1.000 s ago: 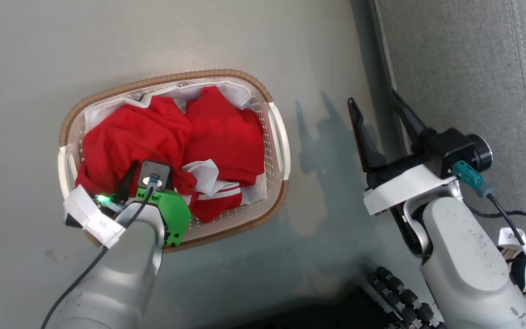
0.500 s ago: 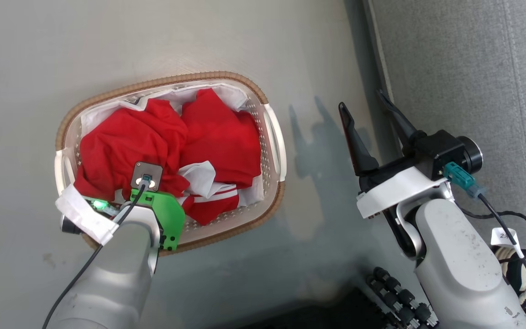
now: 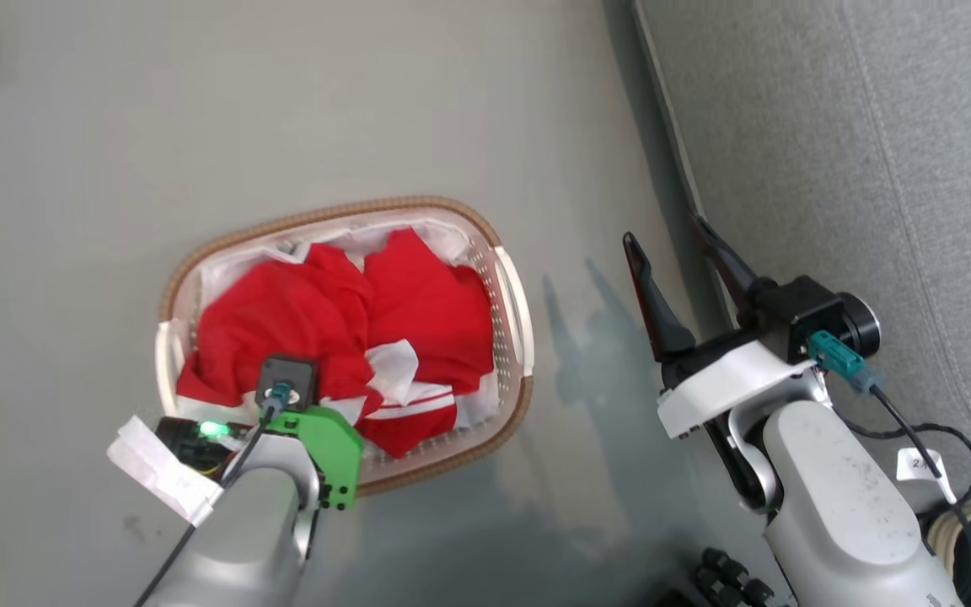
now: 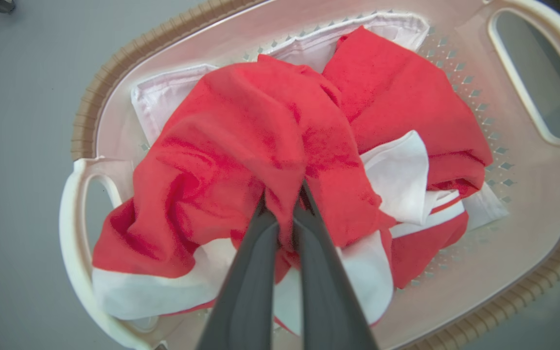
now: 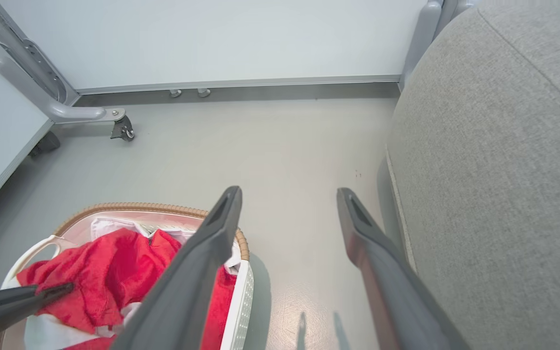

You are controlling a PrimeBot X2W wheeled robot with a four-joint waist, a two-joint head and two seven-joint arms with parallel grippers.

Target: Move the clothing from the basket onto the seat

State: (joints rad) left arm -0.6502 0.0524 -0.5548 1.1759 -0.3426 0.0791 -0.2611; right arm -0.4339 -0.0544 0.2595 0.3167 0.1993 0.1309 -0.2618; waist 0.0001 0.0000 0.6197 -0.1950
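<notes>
Bright red soft clothing (image 4: 241, 136), white-banded, in oval white perforated plastic basket (image 4: 542, 214); L claw (image 4: 282, 194) clenched on its red fold; R claw (image 5: 288, 192) released, 3 o'clock of basket, by grey upholstered seat (image 5: 494, 146).

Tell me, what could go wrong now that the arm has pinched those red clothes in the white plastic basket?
1. The left gripper pinches just a small fold of the bright red soft fabric clothing, so it may slip out on lifting.
2. The garments lie bunched together, so a second piece may drag along and fall on the grey floor before reaching the large grey fabric seat.
</notes>
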